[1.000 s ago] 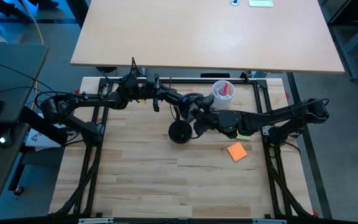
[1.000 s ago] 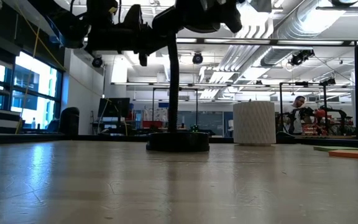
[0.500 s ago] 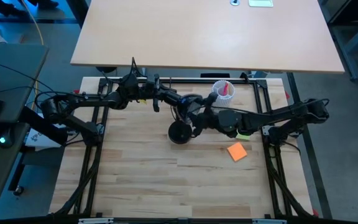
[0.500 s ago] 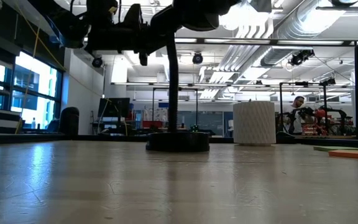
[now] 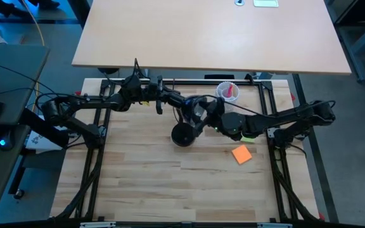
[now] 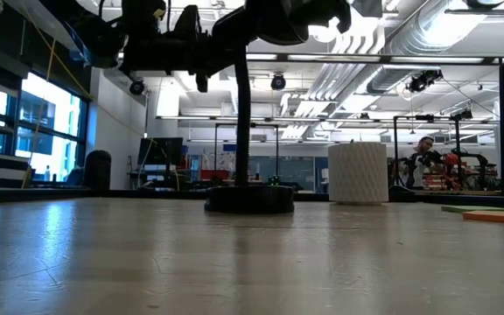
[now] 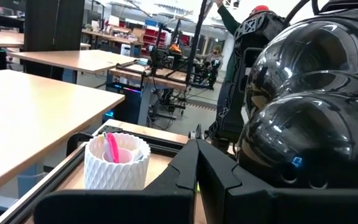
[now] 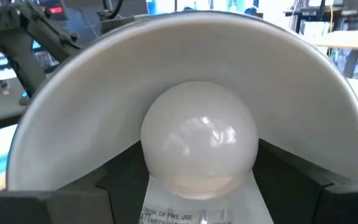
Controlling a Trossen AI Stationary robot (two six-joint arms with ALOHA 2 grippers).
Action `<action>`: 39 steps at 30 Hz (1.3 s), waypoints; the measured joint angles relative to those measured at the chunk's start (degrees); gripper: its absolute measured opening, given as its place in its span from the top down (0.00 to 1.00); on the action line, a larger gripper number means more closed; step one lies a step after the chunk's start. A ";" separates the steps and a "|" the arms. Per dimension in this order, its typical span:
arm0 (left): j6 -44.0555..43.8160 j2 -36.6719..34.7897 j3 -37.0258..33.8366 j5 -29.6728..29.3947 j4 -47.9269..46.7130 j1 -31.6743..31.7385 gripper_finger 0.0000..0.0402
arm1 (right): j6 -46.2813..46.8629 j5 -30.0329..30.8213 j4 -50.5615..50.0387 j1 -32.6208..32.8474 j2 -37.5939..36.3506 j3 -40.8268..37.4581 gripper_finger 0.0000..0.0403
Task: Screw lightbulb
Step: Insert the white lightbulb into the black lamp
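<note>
Right gripper (image 5: 203, 113) still at lamp head (image 5: 194, 107), about same height as half second ago. Fingers clamped on bulb (image 8: 199, 141), dome sitting inside white shade (image 8: 61, 118). Likely seating or turning base into socket; threads hidden. Left gripper (image 5: 175, 101) at lamp head, apparently bracing; grip cannot tell. Base (image 5: 183, 135) unmoved on table (image 5: 138, 177).

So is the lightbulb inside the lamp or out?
Inside: the lightbulb sits within the lamp shade, between the right gripper fingers.
</note>
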 joint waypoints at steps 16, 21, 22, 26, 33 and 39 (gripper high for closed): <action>0.08 0.00 0.00 -0.04 -0.10 0.04 1.00 | -27.57 4.33 -1.17 1.88 -0.02 0.00 0.19; 0.08 0.00 0.00 -0.04 -0.11 0.04 1.00 | -43.72 8.88 -1.36 3.77 -0.04 0.00 0.19; 0.08 0.00 0.00 -0.04 -0.12 0.04 1.00 | -47.53 9.15 -1.63 4.16 -0.04 0.00 0.19; 0.06 0.00 0.00 -0.03 -0.11 0.04 1.00 | -65.33 9.14 -2.18 5.02 -0.04 0.00 0.19; 0.06 0.00 0.00 -0.04 -0.08 0.04 1.00 | -97.84 6.26 -2.11 4.37 -0.06 0.00 0.19; 0.06 0.00 0.00 -0.04 -0.06 0.03 1.00 | -108.30 -1.50 -2.02 2.42 -0.06 0.00 0.19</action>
